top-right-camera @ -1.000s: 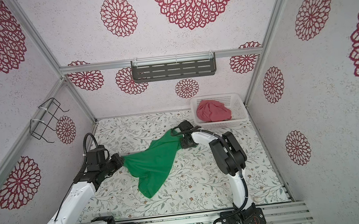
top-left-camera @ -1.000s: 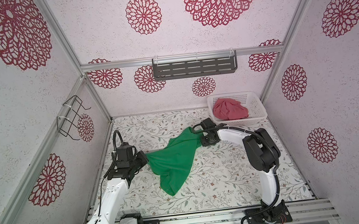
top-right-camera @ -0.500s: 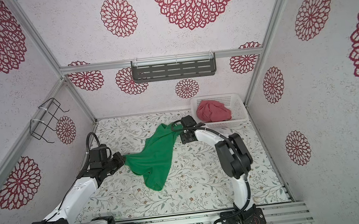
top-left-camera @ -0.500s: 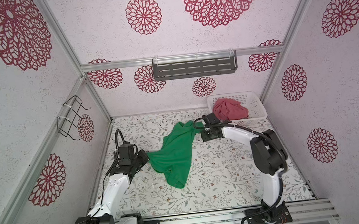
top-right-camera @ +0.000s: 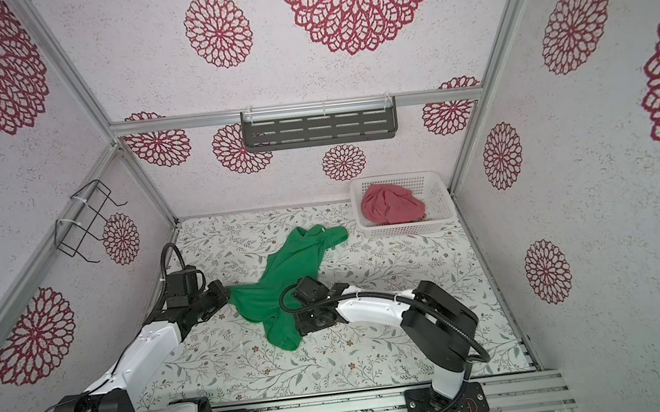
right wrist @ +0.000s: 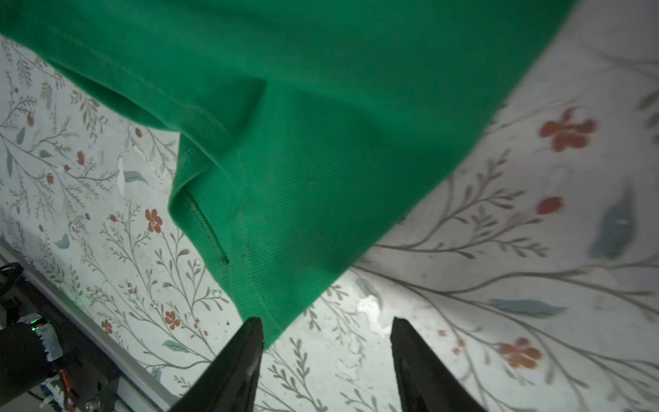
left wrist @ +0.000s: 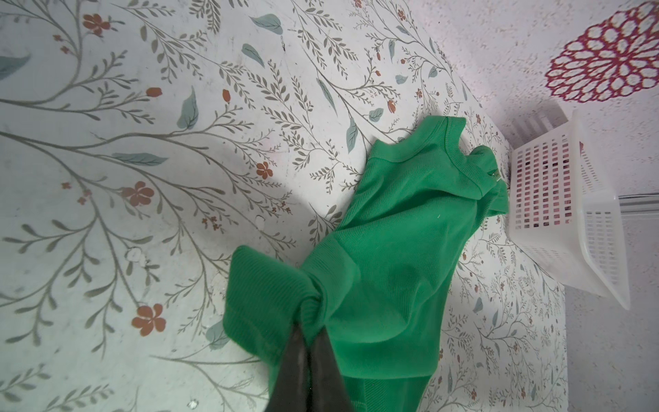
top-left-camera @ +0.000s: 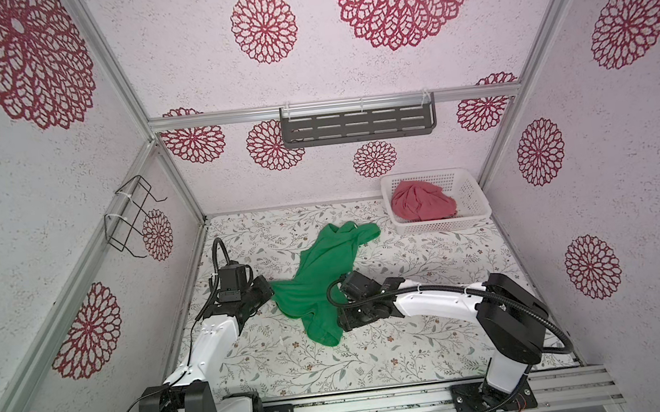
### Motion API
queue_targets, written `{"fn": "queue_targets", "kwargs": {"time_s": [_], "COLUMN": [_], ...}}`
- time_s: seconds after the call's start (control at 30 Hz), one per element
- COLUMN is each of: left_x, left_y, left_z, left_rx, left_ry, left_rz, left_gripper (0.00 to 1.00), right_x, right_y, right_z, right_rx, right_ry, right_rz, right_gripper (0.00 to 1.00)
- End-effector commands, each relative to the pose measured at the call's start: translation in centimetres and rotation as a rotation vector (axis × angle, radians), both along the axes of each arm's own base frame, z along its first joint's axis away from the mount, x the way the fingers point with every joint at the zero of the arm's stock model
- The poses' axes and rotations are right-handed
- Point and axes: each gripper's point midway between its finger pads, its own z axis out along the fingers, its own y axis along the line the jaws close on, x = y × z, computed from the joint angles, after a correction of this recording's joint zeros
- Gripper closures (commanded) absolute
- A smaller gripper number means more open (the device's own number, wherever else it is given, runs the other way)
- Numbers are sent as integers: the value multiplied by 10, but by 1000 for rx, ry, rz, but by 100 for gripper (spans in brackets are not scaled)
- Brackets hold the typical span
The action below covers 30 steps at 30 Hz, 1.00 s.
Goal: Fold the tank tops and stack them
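The green tank top lies crumpled in a long diagonal on the floral table, seen in both top views. My left gripper is shut on its left corner, and the cloth bunches at the pinch. My right gripper sits low at the top's near end. It is open, with a hem corner of the green cloth just touching one fingertip and bare table between the fingers. The pinkish red tank top lies bundled in the white basket.
The basket stands in the far right corner of the table. A dark slotted shelf hangs on the back wall and a black wire rack on the left wall. The metal front rail carries both arm bases.
My right gripper let go of the green top's far end near the basket, opened, and swung forward to its near hem. That far end now lies on the table. The left grip is unchanged.
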Motion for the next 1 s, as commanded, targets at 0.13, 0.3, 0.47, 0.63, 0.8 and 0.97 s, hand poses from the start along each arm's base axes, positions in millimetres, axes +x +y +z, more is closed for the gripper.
{"fn": "queue_targets", "kwargs": {"time_s": [0.13,0.3,0.47,0.63,0.8,0.97], "left_x": [6,5,5,0,-2,0], "left_y": [6,6,3,0,2,0], "left_z": [13,11,9,-4,-16,-27], "left_rx": [29,25,11,-5,-7,-24], "left_ry": [-48,-48,-44,-2,14,33], "left_rz": [-1,-4,-17,-28,-14,-12], "left_gripper": [100,100,100,100,100,100], "right_x": [-14,-7,2,0,-7,-1], "right_y": [33,29,17,40,92,94], "right_z": [-9,0,22,43,54,57], "right_rx": [36,10,-30,-33,-15,21], "right_ry": [68,27,-38,-52,-66,-70], "right_rz": [-8,-7,10,157,346,329], "right_gripper": [57,93,100,100,90,52]}}
